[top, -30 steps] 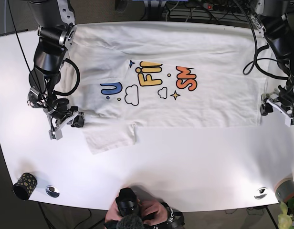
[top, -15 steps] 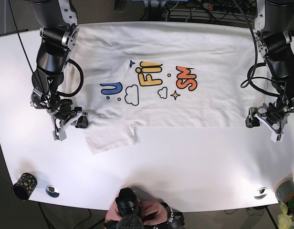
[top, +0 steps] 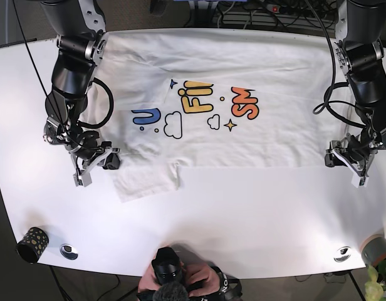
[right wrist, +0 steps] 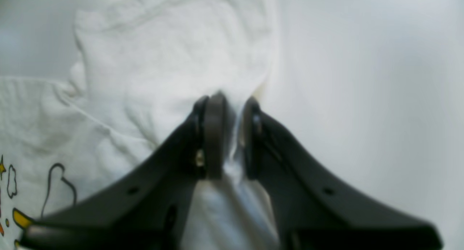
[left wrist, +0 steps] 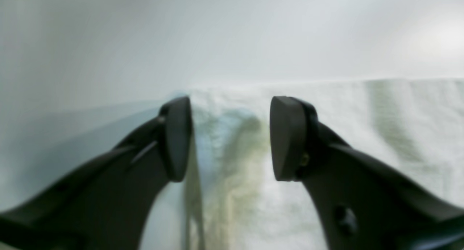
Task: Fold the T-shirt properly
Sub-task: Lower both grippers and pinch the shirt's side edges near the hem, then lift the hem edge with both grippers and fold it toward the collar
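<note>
T-shirt [top: 243,119] spread flat, far side folded over the print. Right gripper [right wrist: 227,134] pinching sleeve cloth; left gripper [left wrist: 229,137] spread over hem corner. Other folds outstanding.

Bare table [top: 243,213] below the T-shirt [top: 274,135] lies open; cup [top: 31,243] at corner.

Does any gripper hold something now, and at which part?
The right gripper pinches the T-shirt at its sleeve. The left gripper is open, holding nothing.

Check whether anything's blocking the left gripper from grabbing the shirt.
Nothing visible. The left gripper is open with the shirt edge lying directly between its jaws, and only bare table beyond.
</note>
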`<action>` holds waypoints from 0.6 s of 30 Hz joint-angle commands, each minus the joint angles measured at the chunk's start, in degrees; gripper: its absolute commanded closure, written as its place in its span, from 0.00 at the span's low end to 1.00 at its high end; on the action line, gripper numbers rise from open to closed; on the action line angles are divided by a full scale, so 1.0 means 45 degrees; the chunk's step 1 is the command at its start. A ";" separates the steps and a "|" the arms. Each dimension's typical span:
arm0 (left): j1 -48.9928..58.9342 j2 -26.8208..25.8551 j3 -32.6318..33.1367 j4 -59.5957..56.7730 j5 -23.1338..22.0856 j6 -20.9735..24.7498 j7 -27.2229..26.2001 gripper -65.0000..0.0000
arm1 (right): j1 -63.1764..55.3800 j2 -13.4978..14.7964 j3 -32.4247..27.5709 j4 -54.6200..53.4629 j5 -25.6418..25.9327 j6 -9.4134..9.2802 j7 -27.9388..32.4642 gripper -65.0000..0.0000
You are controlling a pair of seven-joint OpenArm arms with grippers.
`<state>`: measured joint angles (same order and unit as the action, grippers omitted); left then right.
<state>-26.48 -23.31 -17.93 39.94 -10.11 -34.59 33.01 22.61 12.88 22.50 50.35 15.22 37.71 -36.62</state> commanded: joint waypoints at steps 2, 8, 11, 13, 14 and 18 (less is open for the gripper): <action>-0.0221 -0.0143 0.0010 0.0100 -0.0010 -0.0099 0.0136 0.73 | 0.0377 0.0233 -0.0947 0.0348 0.0202 0.0068 0.0236 0.87; -0.0221 -0.0143 0.0010 0.0179 -0.0030 -0.0079 0.0116 0.99 | 0.0397 0.0272 -0.1376 0.0348 0.0241 0.0010 0.0275 0.87; -0.0240 -0.0143 0.0010 0.0315 -0.0049 -0.0099 0.0116 1.00 | 0.0397 0.0292 -0.1376 0.0387 0.0260 0.0010 0.0275 0.87; -0.0221 -0.0143 -0.0010 0.0901 -0.0049 -0.0099 0.0116 1.00 | 0.0397 0.0311 -0.1376 0.0738 0.0241 0.0010 0.0275 0.87; -0.0182 -0.0143 -0.0029 0.1214 -0.0049 -0.0099 0.0136 1.00 | 0.0377 0.0311 -0.1376 0.0992 0.0221 0.0010 0.0236 0.87; 0.0580 -0.0124 -0.0479 0.2855 -0.0049 -0.0099 0.0175 1.00 | 0.0162 0.0350 -0.1376 0.2125 0.0202 0.0010 -0.0096 0.87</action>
<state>-23.18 -22.70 -18.74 48.77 -9.63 -34.79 34.65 21.96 13.50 16.12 56.86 15.18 37.52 -37.34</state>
